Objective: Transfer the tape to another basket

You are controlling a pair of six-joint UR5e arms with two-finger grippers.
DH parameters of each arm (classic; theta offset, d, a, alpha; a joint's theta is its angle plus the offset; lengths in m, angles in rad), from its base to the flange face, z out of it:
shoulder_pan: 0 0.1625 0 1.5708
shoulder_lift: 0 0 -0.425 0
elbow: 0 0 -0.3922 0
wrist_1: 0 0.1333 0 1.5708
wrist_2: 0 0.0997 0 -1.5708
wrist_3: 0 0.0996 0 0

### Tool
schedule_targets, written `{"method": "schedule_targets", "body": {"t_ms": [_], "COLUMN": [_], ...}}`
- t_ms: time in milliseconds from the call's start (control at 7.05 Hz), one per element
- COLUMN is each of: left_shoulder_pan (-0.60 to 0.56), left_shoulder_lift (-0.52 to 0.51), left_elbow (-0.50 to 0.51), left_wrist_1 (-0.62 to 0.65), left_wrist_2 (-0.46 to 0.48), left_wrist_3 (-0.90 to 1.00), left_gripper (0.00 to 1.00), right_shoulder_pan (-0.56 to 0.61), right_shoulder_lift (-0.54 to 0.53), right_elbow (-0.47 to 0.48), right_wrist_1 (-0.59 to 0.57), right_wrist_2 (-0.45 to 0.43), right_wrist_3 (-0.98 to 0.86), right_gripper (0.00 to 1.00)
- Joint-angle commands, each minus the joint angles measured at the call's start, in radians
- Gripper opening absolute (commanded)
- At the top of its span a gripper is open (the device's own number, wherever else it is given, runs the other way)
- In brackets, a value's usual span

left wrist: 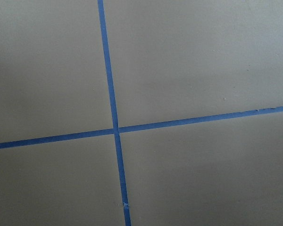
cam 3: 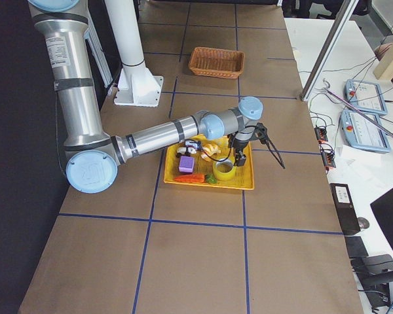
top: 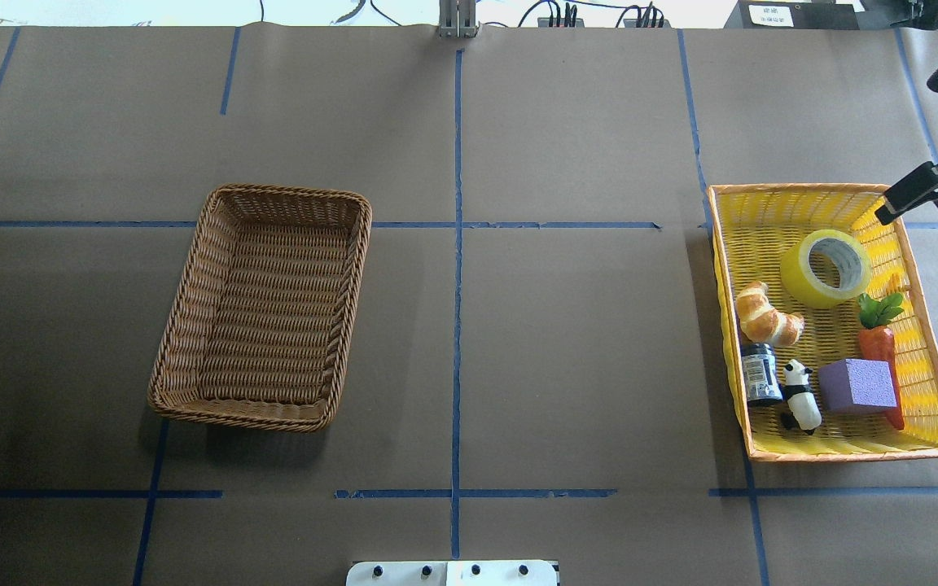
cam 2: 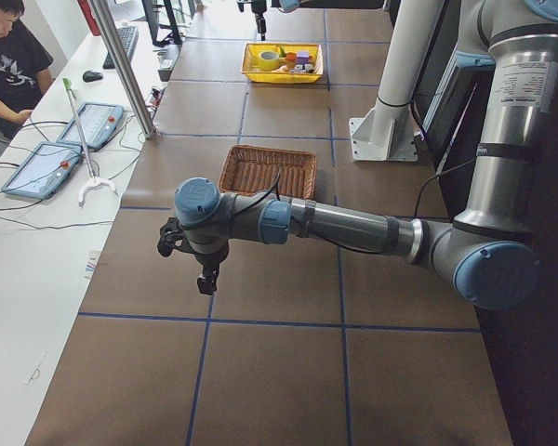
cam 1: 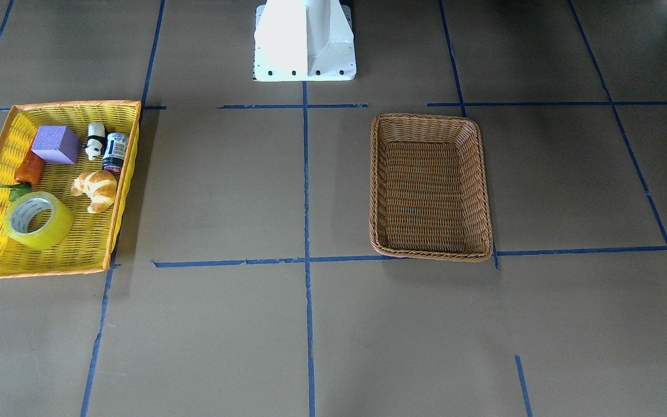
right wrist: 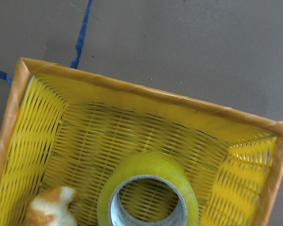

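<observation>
The tape (top: 826,267), a yellow-green roll with a grey-white core, lies in the far part of the yellow tray (top: 843,449). It also shows in the right wrist view (right wrist: 148,197) and the front view (cam 1: 38,220). My right gripper (top: 909,150) hangs over the tray's far right corner with its fingers apart, open and empty, beside and above the tape. The brown wicker basket (top: 290,193) stands empty on the table's left half. My left gripper (cam 2: 205,274) hovers over bare table near the left end. I cannot tell whether it is open or shut.
The yellow tray also holds a croissant (top: 766,316), a small can (top: 760,373), a panda figure (top: 800,395), a purple block (top: 858,385) and a carrot (top: 880,338). The white robot base (cam 1: 304,40) stands mid-table. An operator (cam 2: 9,70) sits at a side desk.
</observation>
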Motion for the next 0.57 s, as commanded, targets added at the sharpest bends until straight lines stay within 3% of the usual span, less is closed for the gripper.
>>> {"method": "schedule_targets", "body": {"t_ms": [0, 425], "left_shoulder_pan": [0.000, 0.000], "left_shoulder_lift": [-0.001, -0.004], "left_elbow": [-0.001, -0.007], "left_wrist_1": [-0.001, -0.001], "left_wrist_2": [0.000, 0.000], "left_wrist_3": [-0.001, -0.001], "left_gripper": [1.00, 1.00], "right_shoulder_pan": [-0.055, -0.077], "right_shoulder_lift": [-0.010, -0.019], "right_elbow": [-0.094, -0.114], "right_wrist_1": [0.165, 0.169], "right_wrist_2": [-0.039, -0.056], "right_wrist_3": [0.078, 0.072], "right_gripper": [0.92, 0.92]}}
